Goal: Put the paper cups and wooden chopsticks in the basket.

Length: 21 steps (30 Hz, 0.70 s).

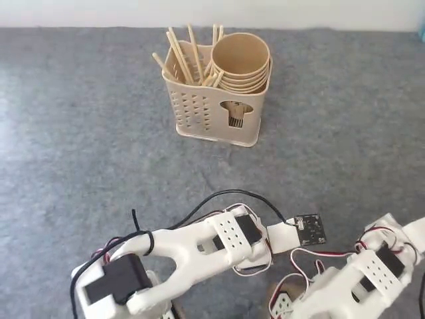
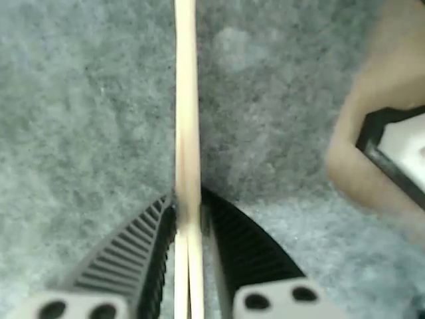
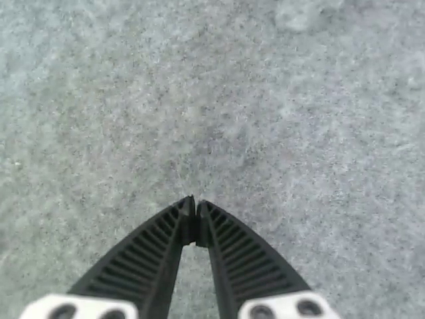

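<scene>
A beige slotted basket [image 1: 199,109] stands at the far middle of the grey carpet. It holds a stack of paper cups [image 1: 240,56] and several wooden chopsticks [image 1: 182,56] leaning upright. My left gripper [image 2: 188,196] is shut on a pair of wooden chopsticks [image 2: 186,100], which run straight out past the fingertips just over the carpet. A blurred tan shape [image 2: 365,159], possibly a paper cup, lies close beside it. My right gripper [image 3: 194,203] is shut with nothing in it, pointing down at bare carpet.
Both white arms sit at the near edge: the left arm [image 1: 219,239] and the right arm [image 1: 372,272], close together. A small circuit board [image 1: 310,229] on a wrist lies between them. Grey carpet [image 1: 80,133] stretches from the arms to the basket.
</scene>
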Each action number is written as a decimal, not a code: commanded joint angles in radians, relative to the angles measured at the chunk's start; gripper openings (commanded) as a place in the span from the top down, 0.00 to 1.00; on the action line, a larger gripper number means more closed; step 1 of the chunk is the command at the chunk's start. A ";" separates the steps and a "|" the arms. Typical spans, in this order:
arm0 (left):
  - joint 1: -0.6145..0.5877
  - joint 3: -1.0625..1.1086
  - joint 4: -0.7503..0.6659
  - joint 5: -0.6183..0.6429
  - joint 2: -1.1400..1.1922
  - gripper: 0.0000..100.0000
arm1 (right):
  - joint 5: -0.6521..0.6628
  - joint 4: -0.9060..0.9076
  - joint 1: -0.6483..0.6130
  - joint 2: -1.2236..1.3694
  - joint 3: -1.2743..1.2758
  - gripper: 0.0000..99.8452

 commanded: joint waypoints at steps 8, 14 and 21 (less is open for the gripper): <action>-0.058 -0.189 0.262 0.032 -0.008 0.99 | -0.020 -0.019 0.021 -0.028 -0.015 0.99; -0.241 -0.280 0.339 0.052 -0.008 0.99 | -0.064 -0.019 0.051 -0.028 -0.021 0.99; -0.315 -0.311 0.381 0.052 -0.008 0.99 | -0.064 -0.019 0.062 -0.028 -0.025 0.99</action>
